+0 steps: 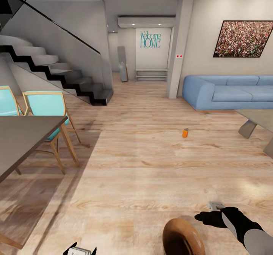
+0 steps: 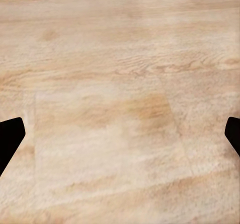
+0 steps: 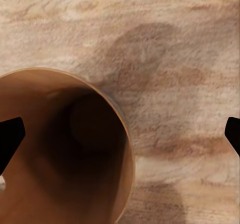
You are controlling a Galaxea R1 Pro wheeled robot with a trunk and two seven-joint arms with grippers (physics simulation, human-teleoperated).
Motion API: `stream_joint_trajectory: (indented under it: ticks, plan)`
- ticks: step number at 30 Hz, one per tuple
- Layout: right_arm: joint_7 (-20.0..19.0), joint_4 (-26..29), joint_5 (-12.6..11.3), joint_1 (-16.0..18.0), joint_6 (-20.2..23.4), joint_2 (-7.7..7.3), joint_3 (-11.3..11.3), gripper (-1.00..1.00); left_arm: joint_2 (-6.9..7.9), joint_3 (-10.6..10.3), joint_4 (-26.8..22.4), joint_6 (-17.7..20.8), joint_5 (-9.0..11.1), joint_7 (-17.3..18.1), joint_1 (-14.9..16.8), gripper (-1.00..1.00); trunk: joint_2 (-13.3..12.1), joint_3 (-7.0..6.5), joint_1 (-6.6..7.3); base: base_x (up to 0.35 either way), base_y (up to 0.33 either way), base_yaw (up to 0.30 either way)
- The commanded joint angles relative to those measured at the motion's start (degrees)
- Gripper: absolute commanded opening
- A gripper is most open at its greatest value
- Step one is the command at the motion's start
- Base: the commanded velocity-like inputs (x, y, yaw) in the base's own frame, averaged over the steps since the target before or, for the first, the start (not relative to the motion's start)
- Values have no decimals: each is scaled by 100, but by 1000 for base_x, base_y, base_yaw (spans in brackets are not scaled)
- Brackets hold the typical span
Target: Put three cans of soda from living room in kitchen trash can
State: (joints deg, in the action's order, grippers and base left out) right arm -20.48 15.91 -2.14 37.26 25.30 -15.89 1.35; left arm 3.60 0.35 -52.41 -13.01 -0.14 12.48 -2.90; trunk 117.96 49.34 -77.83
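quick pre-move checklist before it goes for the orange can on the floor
1. Target in sight: orange soda can stands upright on the wood floor ahead, near the blue sofa: ok.
2. Path to it: bare floor between robot and can; dining table and chairs off to the left: ok.
3. Left gripper free: fingers wide apart over floor, nothing between: ok.
4. Right gripper free: fingers apart, hanging over the trash can's rim: ok.
5. Trash can contents: inside looks dark, no can made out: cannot tell.
6. Other two cans located: not ok.
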Motion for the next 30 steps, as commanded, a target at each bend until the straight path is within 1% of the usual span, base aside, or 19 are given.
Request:
stream_joint_trajectory:
  ticks: [1, 7, 18, 30]
  plan:
    - [0, -2, -2, -1, -49, 1, -2, 100, 0, 0, -1, 2, 1, 0, 0, 100, 42, 18, -23, 0, 0, 0]
    - [-15, -16, -11, -2, -293, 5, -9, 100, 0, -1, 0, 5, -1, 0, 0, 100, 282, 126, -154, 0, 0, 0]
    - [-32, -25, -14, -1, -373, 17, -11, 100, 0, 0, -2, 6, 5, 0, 0, 100, 723, 324, -396, 0, 0, 0]
    - [-31, -80, -9, -2, -397, 100, -15, 100, 0, -1, -2, 9, 7, 0, 0, 100, 1205, 539, -660, 0, 0, 0]
